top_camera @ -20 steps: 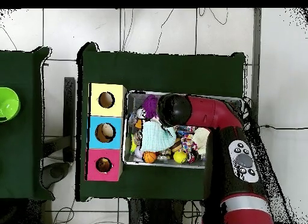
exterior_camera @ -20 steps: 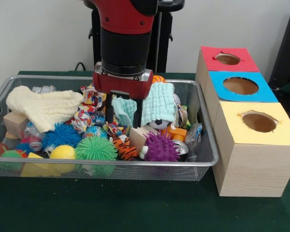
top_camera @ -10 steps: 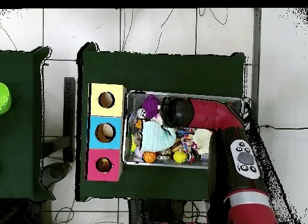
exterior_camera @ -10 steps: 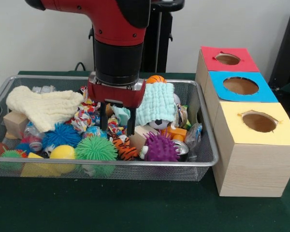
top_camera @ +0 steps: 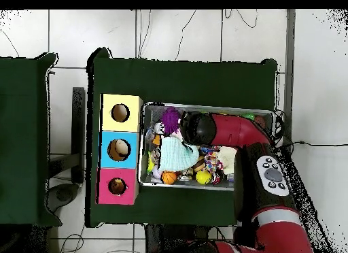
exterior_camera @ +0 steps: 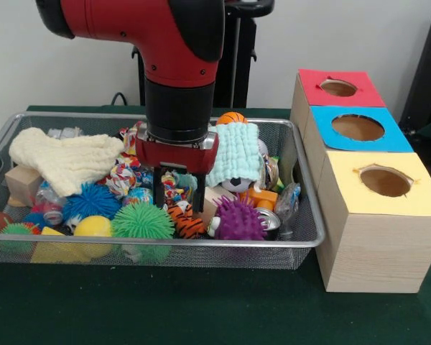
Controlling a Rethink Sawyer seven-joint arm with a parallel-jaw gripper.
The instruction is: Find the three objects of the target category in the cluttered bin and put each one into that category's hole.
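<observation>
My gripper (exterior_camera: 178,194) hangs open low in the wire bin (exterior_camera: 201,246), its black fingers (exterior_camera: 158,191) straddling a colourful rope toy (exterior_camera: 174,188) and touching the clutter. A tiger-striped toy (exterior_camera: 186,222) lies just in front of it. The teal cloth (exterior_camera: 234,154) is draped right of the gripper, and a cream cloth (exterior_camera: 65,159) lies at the left. Spiky balls sit along the front: purple (exterior_camera: 238,219), green (exterior_camera: 142,221), blue (exterior_camera: 92,200). In the overhead view the arm's head (top_camera: 197,126) hides the gripper beside the teal cloth (top_camera: 177,154).
Three boxes with round holes stand right of the bin: red (exterior_camera: 337,88), blue (exterior_camera: 357,127), yellow (exterior_camera: 384,181). A small basketball (exterior_camera: 232,117), a wooden block (exterior_camera: 23,183) and a yellow ball (exterior_camera: 93,227) also lie in the bin. Dark green cloth (exterior_camera: 201,309) covers the table.
The gripper has come down from beside the teal cloth into the clutter, and its fingers now stand round the rope toy. It stays open and the cloth has not been lifted.
</observation>
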